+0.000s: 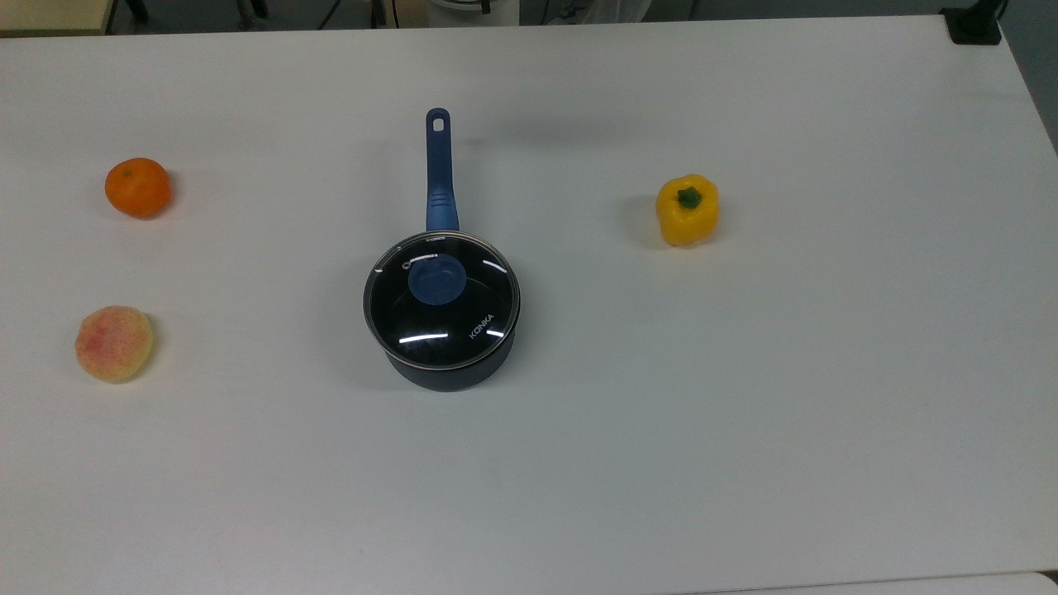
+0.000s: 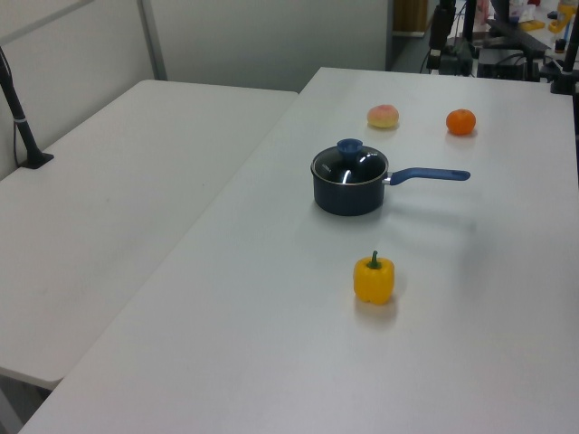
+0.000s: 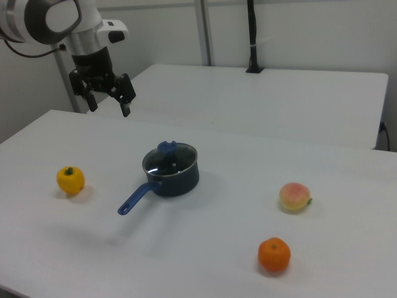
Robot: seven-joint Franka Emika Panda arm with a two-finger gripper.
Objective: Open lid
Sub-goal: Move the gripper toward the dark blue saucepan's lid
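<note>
Approach step, nothing grasped yet: the lid [image 1: 442, 302] sits seated on the dark blue saucepan [image 1: 450, 368] mid-table, blue knob [image 1: 436, 279] up, KONKA lettering toward the top view's right, vent hole by the knob. Saucepan handle [image 1: 438, 169] points to the far edge in the top view, toward the left view's right, toward the right view's near left. The gripper [image 3: 107, 99] hangs high above the table in the right view, up and to the right view's left of the pot, well apart from the lid, fingers pointing down and spread apart with nothing between them. Wrist looks roughly vertical, arm coming in from the right view's upper left. Next move, as I judge it: travel over the knob, centre on it, drop straight down so the fingers straddle the knob, close, then lift up and away. The knob is small and round, so alignment matters; an off-centre pinch could slip or drag the pot. Distractors on the white table [image 1: 744, 413]: yellow pepper [image 1: 687, 210] on the top view's right, orange [image 1: 137, 188] and peach [image 1: 113, 343] on the top view's left, all well apart from the pot.
</note>
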